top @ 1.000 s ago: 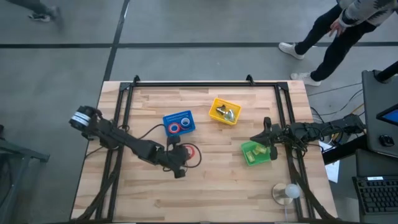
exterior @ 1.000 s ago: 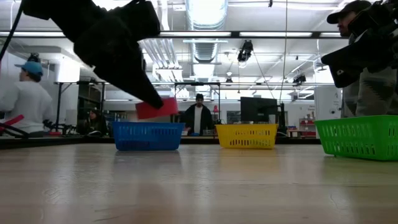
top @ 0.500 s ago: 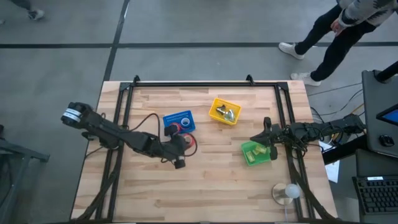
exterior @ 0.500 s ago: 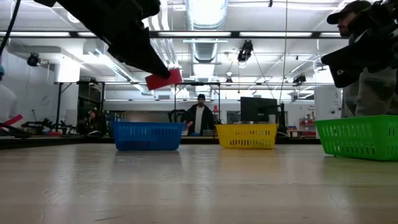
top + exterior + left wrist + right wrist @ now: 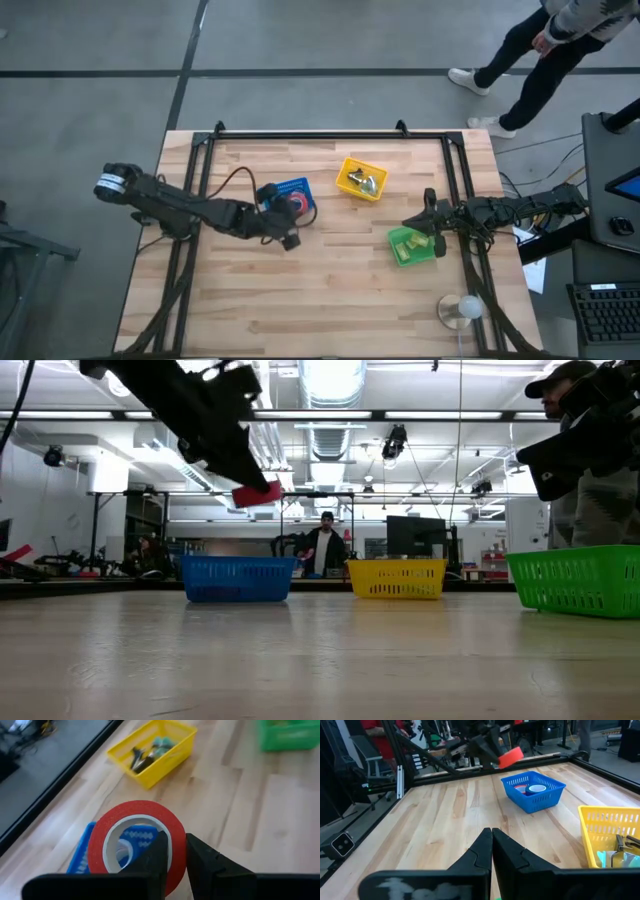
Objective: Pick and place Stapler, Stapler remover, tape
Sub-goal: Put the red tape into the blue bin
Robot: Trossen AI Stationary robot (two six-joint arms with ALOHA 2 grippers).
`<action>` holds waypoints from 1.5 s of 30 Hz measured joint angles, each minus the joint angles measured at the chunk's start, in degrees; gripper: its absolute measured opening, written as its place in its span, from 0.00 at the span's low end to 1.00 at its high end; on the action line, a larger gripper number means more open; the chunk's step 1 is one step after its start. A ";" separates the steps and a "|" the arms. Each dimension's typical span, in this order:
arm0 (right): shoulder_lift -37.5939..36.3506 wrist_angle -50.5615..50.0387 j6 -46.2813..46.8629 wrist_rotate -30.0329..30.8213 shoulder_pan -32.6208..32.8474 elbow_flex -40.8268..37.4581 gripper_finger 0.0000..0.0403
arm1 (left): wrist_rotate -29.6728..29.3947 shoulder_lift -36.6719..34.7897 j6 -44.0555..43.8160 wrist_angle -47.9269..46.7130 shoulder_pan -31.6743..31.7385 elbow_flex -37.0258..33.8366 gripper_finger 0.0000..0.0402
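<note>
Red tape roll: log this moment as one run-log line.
left gripper: shut on red tape roll, above blue basket | right gripper: shut, idle by green basket

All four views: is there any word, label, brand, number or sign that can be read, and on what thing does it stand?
None can be read.
Red ring-shaped tape roll held by the left end effector: no print shows.
Blue plastic basket, yellow plastic basket, green plastic basket: no labels show.
Signs in the room behind: too small to read.
</note>
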 joint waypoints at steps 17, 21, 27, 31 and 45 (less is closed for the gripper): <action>0.00 -0.09 0.00 -0.02 0.01 0.00 0.02 | 0.07 -0.05 -2.62 -3.00 7.78 -1.71 0.14; 0.00 -0.11 0.00 -0.02 0.00 0.00 0.02 | 1.95 -0.11 -4.29 -1.74 10.49 -3.66 0.13; 0.00 -0.17 0.00 -0.02 0.02 0.00 0.02 | 5.23 -0.17 -7.22 -1.46 13.07 -6.99 0.14; 0.00 -0.22 0.00 -0.02 0.00 0.00 0.02 | 7.74 -0.54 -11.28 -2.04 13.88 -7.93 0.14; 0.02 0.00 -0.14 0.04 0.00 -0.46 0.02 | 12.98 -0.63 -14.10 -8.02 14.22 -8.17 0.14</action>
